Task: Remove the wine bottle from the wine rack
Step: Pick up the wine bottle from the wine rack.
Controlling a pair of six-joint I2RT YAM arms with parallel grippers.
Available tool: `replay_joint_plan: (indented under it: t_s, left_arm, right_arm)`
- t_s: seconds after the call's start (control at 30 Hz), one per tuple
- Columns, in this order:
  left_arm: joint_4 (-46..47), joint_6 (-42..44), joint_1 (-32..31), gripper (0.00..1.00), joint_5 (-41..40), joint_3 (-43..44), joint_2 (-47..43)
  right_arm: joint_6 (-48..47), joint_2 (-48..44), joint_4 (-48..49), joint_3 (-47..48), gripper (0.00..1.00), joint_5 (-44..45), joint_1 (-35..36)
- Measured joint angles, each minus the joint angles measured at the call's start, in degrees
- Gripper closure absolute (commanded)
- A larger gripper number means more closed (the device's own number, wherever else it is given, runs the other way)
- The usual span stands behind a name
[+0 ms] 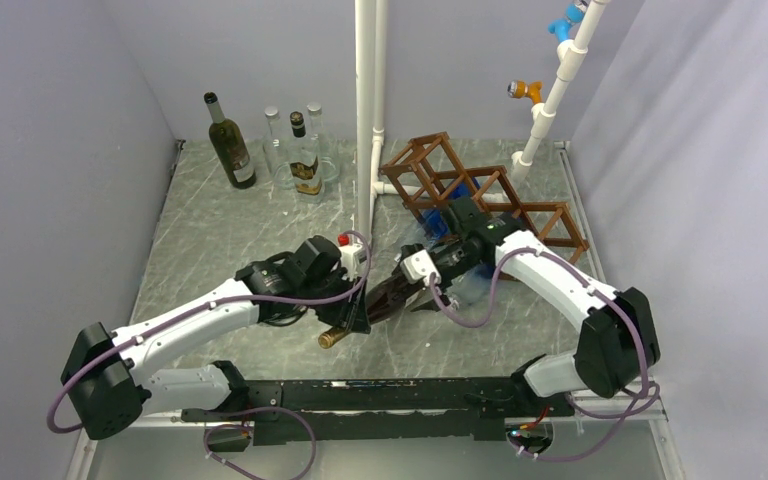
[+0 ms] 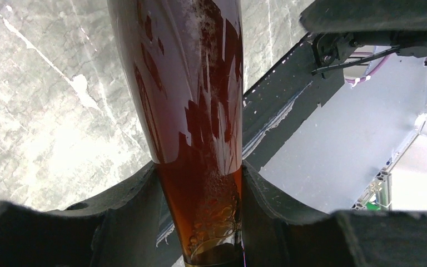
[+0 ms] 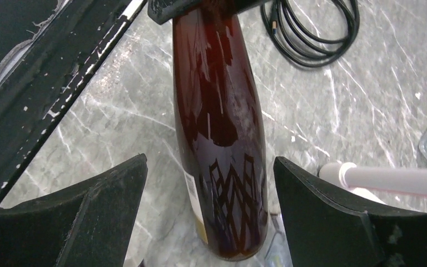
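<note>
A dark brown wine bottle point(image 1: 380, 300) lies tilted between the two arms, out of the brown wooden lattice wine rack point(image 1: 480, 190) at the back right. My left gripper point(image 1: 352, 318) is shut on its neck, both fingers point(image 2: 128, 217) pressing the brown glass point(image 2: 200, 111). My right gripper point(image 1: 430, 282) is open around the bottle's base end; the bottle body point(image 3: 222, 139) lies between the black fingers point(image 3: 322, 206) with gaps on both sides. The rack's cells show some blue things from above.
Several bottles point(image 1: 230, 145) stand at the back left. A white pipe post point(image 1: 367, 110) rises mid-table beside the rack, and a white pipe point(image 3: 389, 179) shows at the right. A black cable coil point(image 3: 311, 33) lies on the marble. The black base rail point(image 1: 380, 395) runs along the near edge.
</note>
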Motion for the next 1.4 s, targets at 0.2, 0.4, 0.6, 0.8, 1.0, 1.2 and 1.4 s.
replay_joint_plan:
  t_s: [0.2,0.4,0.6,0.8,1.0,1.2,1.4]
  left_arm:
    - [-2.47,-1.4,1.07,1.0,1.22,1.42,0.0]
    - [-3.13,-2.64,1.27,1.0,1.97,1.95,0.04]
    - [-3.04,-3.61,1.44,1.0,2.6,1.97,0.09]
    - [-3.13,-4.15,1.95,1.0,3.17,1.97,0.2]
    - [-3.19,-4.76,2.54,1.0,3.21,1.97,0.2]
    - [-2.27,-6.29,2.62,1.0,3.85,1.92,0.17]
    - [-1.16,-7.34,2.6,1.0,4.7,1.07,-0.2]
  right_arm:
    - [4.66,2.1,5.84,0.0,0.12,4.57,7.19]
    - [9.97,3.72,11.34,0.0,0.08,9.01,13.09]
    - [14.34,4.44,16.06,-0.07,0.07,12.28,16.39]
    - [18.43,4.46,21.14,-1.62,0.12,13.7,17.9]
    - [20.72,4.44,24.35,-3.13,0.12,13.94,17.97]
    - [21.77,4.96,26.47,-5.44,0.07,14.27,18.71]
    - [22.21,5.55,27.71,-6.62,0.19,13.42,19.65]
